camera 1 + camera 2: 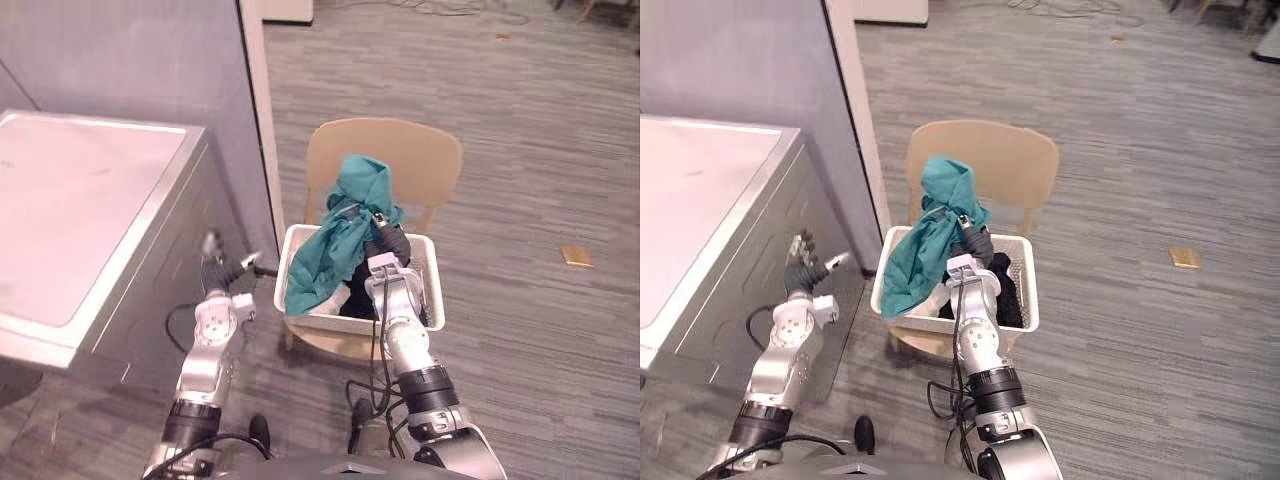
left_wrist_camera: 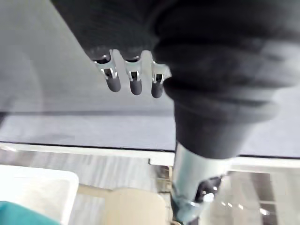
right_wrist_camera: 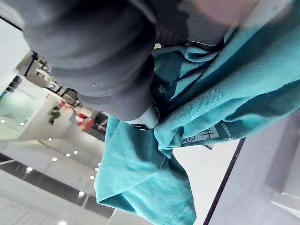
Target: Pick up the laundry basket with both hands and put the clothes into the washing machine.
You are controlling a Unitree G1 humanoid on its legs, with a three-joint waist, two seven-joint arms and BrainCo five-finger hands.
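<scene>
The laundry basket [image 1: 433,292], white with perforated walls, sits on the seat of a tan chair [image 1: 385,150] in the middle of the head views. A teal garment [image 1: 340,245] is raised above the basket. Its upper bunch stands in front of the chair's backrest, and its lower folds drape down over the basket's rim at 9 o'clock. Dark clothes [image 1: 1006,285] lie inside the basket under it.

The right robot hand [image 1: 390,243] comes up from 6 o'clock over the basket's inside. Its fingers are closed on the teal garment near its upper bunch. In the right wrist view the teal cloth is gathered tight against the dark cover and hangs from it in folds.

The left robot hand [image 1: 228,270] hangs in the air at 9 o'clock from the basket, between it and the washing machine [image 1: 80,210]. Its fingers are spread and nearly straight and hold nothing, and its thumb points toward the basket's rim without touching it. The left wrist view shows the same straight fingers [image 2: 135,79] in a row in front of a grey wall [image 1: 150,60].

The washing machine, grey-sided with a pale flat top, stands against that wall. On the grey striped floor [image 1: 520,150], well apart from the basket at 3 o'clock, lies a small tan scrap [image 1: 577,256].
</scene>
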